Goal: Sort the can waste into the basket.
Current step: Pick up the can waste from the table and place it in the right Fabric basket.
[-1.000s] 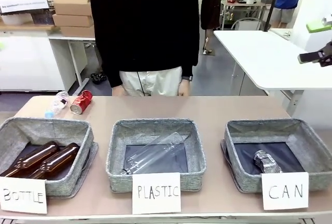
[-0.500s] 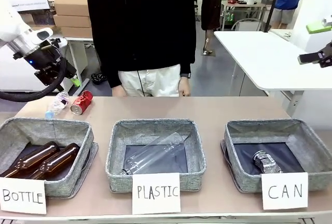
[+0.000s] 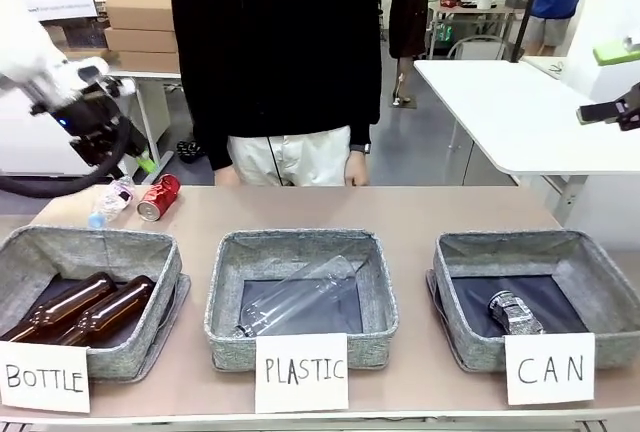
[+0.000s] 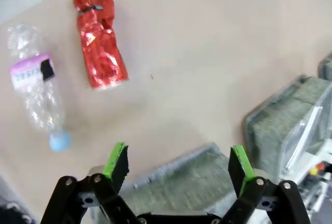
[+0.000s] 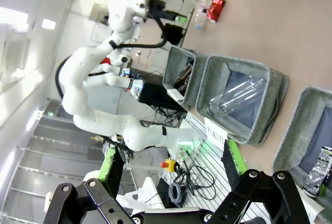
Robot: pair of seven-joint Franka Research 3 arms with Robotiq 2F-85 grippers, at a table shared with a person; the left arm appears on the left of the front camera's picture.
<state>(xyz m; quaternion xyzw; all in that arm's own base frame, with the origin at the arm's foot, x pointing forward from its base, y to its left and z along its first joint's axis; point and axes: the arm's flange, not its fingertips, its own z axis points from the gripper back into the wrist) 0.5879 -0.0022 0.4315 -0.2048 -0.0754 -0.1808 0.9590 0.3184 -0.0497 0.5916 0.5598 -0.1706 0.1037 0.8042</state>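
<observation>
Red can (image 4: 100, 39) lies upper left beside a clear bottle (image 4: 36, 86); left gripper (image 4: 179, 164) spread open at the bottom.

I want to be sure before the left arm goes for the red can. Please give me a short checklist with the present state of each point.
1. Left gripper open and empty: ok.
2. Red can free on the table, nothing on top: ok.
3. Clear space beside the can: not ok, a crushed plastic bottle lies close by.
4. Person's hands away from the can: ok, they stay at the far edge.
5. CAN basket has room: ok, only the silver can is inside.
6. Right gripper out of the way: ok, open and empty.
</observation>
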